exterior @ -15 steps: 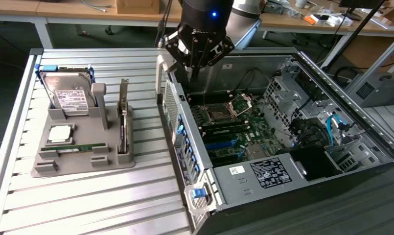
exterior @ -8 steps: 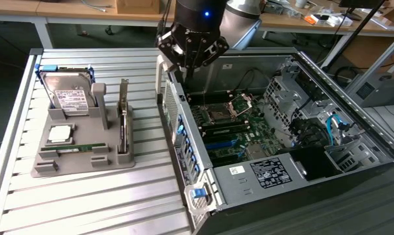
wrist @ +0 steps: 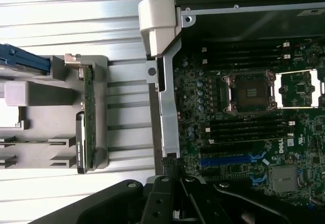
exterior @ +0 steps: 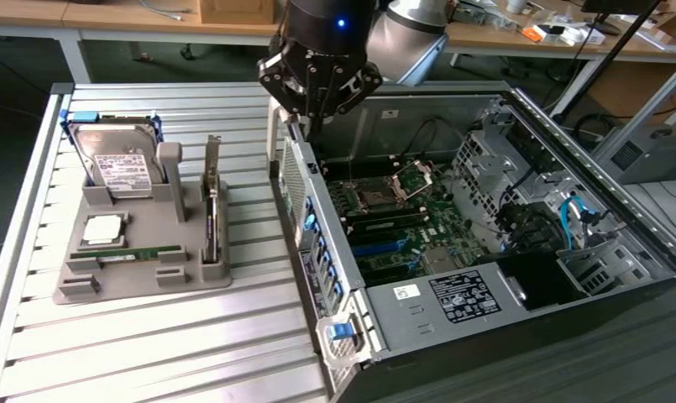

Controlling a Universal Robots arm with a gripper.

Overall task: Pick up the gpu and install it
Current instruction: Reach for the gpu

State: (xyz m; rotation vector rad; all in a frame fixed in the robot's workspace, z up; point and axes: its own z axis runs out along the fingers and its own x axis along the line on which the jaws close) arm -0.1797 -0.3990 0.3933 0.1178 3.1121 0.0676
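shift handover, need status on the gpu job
gripper above case edge, jaws shut, empty. gpu upright in grey holder, untouched. no obstruction seen.

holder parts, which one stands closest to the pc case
The gpu, upright on edge at the holder's end toward the exterior view's right; the hard drive, cpu and ram stick sit farther left.

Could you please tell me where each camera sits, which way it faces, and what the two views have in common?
Exterior view: off the arm, raised, looking down at the slatted table, the gray holder and the open computer case; the arm and shut gripper hang over the case's wall.
Wrist view: on the wrist, facing down past the gripper's tip onto the case wall and motherboard.
Shared: the gripper, the case, the motherboard, and the gpu standing on edge in the holder.
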